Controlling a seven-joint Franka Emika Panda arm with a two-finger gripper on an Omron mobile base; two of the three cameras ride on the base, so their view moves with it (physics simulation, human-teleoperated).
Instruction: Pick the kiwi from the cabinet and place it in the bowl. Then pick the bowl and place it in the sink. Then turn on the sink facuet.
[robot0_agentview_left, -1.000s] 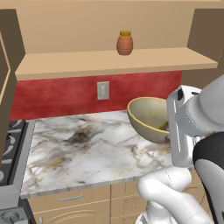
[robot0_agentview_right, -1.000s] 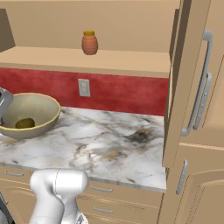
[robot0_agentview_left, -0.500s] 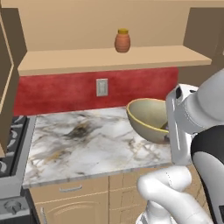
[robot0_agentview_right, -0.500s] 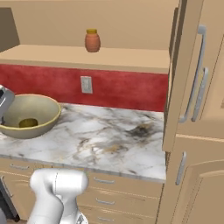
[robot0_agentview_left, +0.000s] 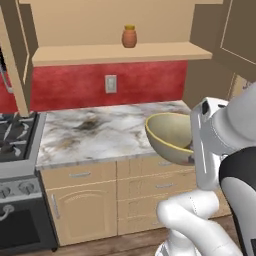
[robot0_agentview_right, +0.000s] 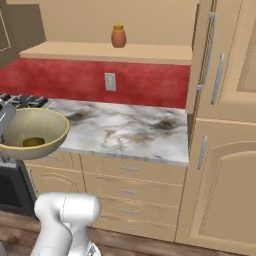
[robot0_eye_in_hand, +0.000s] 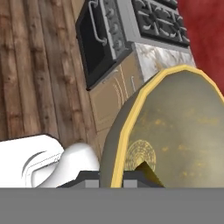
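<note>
My gripper (robot0_eye_in_hand: 114, 176) is shut on the near rim of the dull yellow-olive bowl (robot0_agentview_left: 169, 136), holding it in the air in front of the counter's edge. From the right base view the bowl (robot0_agentview_right: 33, 131) hangs at the left with the small olive kiwi (robot0_agentview_right: 33, 142) lying inside it. Seen from the hand, the bowl (robot0_eye_in_hand: 179, 122) tilts across the right half above the floor. Up on the wall is the cabinet shelf (robot0_agentview_left: 120, 53), also visible in the right base view (robot0_agentview_right: 107, 51). The sink and the sink facuet are out of view.
An orange-brown jar (robot0_agentview_left: 129, 36) stands on the shelf. The marbled counter (robot0_agentview_left: 95, 132) runs over tan drawers (robot0_agentview_right: 130, 190). A stove with an oven (robot0_agentview_left: 17, 210) lies left of it. Tall tan doors (robot0_agentview_right: 225, 125) rise at the right. Wooden floor (robot0_eye_in_hand: 39, 65) lies below the bowl.
The whole picture has shifted: the base has driven back from the counter, so drawers, stove and floor have come into view. The bowl stays in my shut gripper.
</note>
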